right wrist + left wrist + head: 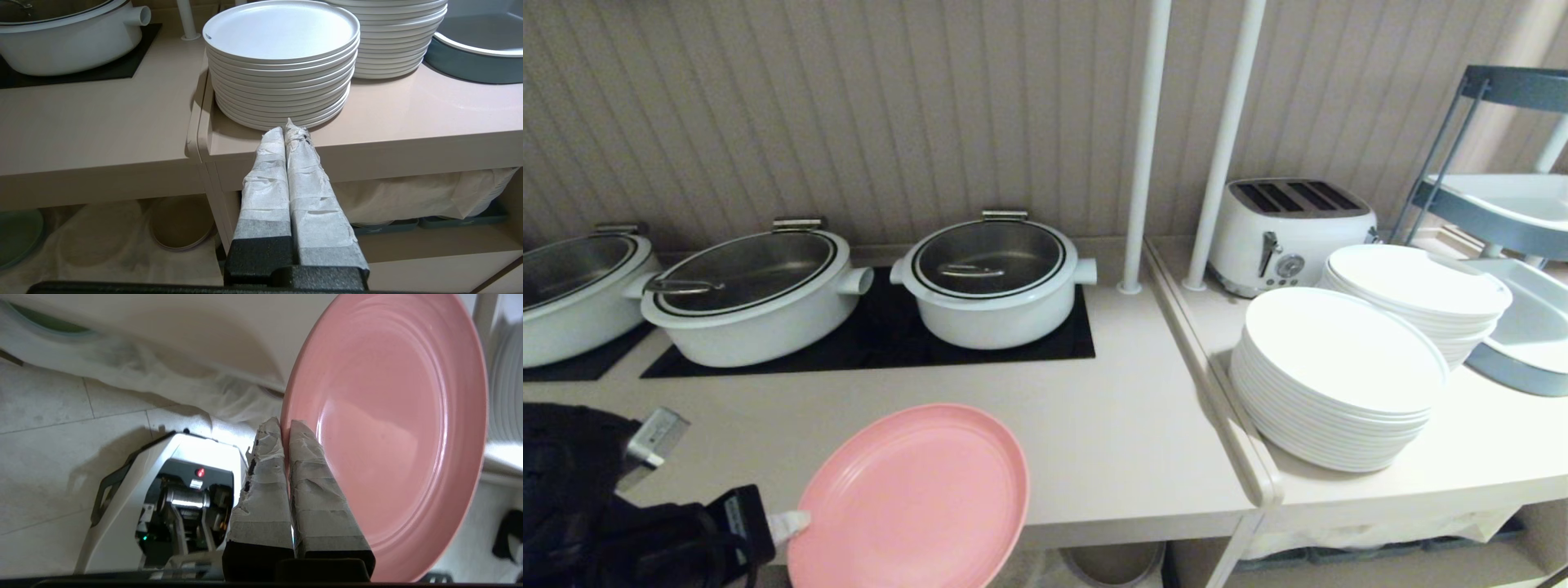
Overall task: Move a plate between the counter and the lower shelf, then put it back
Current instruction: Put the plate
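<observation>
While the left gripper (788, 523) pinches the rim of the pink plate (915, 498), fingers (302, 465) clamped tight on it, the plate hangs at the counter (1111, 441) front edge, partly over it, tilted. Behind the plate on the counter: black hob panel (882, 343) w/ three white pots (992, 282). Right of the plate, beside the counter, two stacks of large white plates (1339, 376), toaster (1290, 233) behind them. Below the counter, cloth-lined lower shelf (102, 241). Right gripper (286, 130) sits closed on nothing, near the plate stacks.

Left hand (286, 428) pinches the pink plate (392, 428) by its rim — floor below.
</observation>
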Tool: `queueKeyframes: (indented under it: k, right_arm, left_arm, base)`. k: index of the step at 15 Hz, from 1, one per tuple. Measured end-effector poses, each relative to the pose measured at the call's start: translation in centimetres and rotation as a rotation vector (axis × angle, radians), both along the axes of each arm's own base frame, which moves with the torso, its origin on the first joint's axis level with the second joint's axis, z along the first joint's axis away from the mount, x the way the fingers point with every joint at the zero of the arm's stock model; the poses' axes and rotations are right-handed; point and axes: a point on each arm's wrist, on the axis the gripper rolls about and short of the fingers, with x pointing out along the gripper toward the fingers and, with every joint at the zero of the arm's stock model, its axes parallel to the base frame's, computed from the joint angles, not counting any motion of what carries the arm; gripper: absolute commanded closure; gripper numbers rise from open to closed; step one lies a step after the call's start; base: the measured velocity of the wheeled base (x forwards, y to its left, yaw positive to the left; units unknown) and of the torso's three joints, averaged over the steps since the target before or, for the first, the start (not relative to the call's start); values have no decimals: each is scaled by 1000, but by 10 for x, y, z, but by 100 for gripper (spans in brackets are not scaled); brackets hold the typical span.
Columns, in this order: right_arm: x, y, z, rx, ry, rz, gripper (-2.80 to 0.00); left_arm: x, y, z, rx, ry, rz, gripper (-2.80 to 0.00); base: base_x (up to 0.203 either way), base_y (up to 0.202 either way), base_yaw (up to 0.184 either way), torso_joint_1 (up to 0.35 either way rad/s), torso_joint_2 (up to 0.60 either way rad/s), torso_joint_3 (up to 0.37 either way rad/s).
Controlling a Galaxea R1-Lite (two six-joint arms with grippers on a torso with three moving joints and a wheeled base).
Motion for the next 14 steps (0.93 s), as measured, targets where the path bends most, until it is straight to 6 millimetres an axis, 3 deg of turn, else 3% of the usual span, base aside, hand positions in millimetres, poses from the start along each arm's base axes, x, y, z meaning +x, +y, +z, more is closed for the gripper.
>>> queueKeyframes:
  k: [14]
  right_arm:
    - [0,0,0,0,0,0,0]
  left_arm:
    - [101,-13,-13,18,113,76,0]
  base:
    - [0,0,0,0,0,0]
